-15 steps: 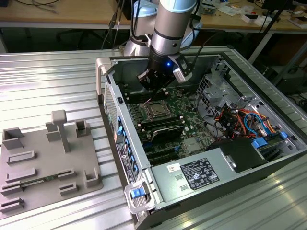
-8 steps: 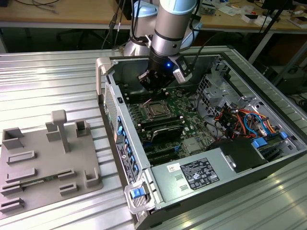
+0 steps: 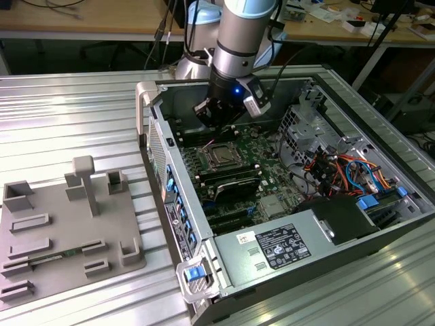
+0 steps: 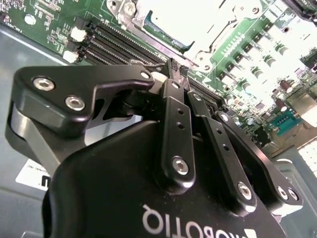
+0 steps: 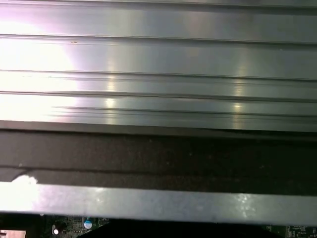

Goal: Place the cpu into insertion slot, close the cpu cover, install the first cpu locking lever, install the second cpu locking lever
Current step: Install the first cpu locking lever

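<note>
The open computer case [image 3: 204, 234] lies on its side with the green motherboard facing up. The insertion slot [image 3: 221, 156] sits mid-board, and the cpu [image 3: 221, 157] lies in it, its grey top showing. The silver cpu cover [image 3: 210, 151] appears to lie flat around the chip. In the second wrist view the cpu [image 4: 183, 20] glares white inside the cover's frame [image 4: 130, 19]. My gripper [image 3: 219, 128] hangs just above the far side of the socket. Its black fingers [image 4: 171, 67] are pressed together with nothing visible between them. I cannot make out the locking levers.
Black memory slots [image 3: 228, 185] run beside the socket. A drive cage and orange and blue cables [image 3: 340, 170] fill the case toward the exterior view's right, with the power supply [image 3: 279, 244] in front. A grey fixture plate [image 3: 68, 224] lies on the ribbed aluminium table [image 5: 158, 54].
</note>
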Motion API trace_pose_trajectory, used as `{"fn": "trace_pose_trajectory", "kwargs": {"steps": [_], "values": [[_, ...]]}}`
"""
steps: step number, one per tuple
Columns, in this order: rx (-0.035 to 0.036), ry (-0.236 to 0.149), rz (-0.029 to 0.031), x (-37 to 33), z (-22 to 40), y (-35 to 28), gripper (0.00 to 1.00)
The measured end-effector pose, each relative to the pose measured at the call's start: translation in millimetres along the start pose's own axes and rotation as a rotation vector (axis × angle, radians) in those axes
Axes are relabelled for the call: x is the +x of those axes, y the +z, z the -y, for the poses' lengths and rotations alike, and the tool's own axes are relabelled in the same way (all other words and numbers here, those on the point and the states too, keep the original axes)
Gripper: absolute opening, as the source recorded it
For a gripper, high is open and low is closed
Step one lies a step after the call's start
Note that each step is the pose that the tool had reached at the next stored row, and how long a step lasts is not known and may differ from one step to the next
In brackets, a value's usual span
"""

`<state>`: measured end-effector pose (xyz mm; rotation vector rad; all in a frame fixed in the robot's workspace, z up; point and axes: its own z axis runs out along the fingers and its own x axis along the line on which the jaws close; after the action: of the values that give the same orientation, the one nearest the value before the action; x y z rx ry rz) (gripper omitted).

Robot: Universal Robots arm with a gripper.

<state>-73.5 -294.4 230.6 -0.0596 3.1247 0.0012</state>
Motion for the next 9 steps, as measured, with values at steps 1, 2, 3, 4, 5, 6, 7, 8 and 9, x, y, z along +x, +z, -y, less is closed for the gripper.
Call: {"fn": "trace_pose_trajectory", "kwargs": {"steps": [1,2,3,4,5,6,7,8,9], "values": [[0.0,0.0,0.0,0.0,-0.9,-0.6,0.11],[0.0,-0.001,0.0001,0.0,-1.3,-0.6,0.11],[0.0,-0.003,0.0,0.2,-2.2,-0.7,0.11],[-0.0035,-0.009,0.0003,0.1,-2.6,-0.6,0.11],[-0.0154,-0.018,0.0007,0.1,-3.1,-0.5,0.11],[-0.0226,-0.024,0.0008,0.0,-3.3,1.7,0.11],[-0.0225,-0.024,0.0007,-0.1,-3.1,3.2,0.11],[-0.0224,-0.024,0.0006,-0.1,-3.0,3.6,0.11],[-0.0224,-0.024,0.0005,-0.1,-2.8,3.9,0.11]]}}
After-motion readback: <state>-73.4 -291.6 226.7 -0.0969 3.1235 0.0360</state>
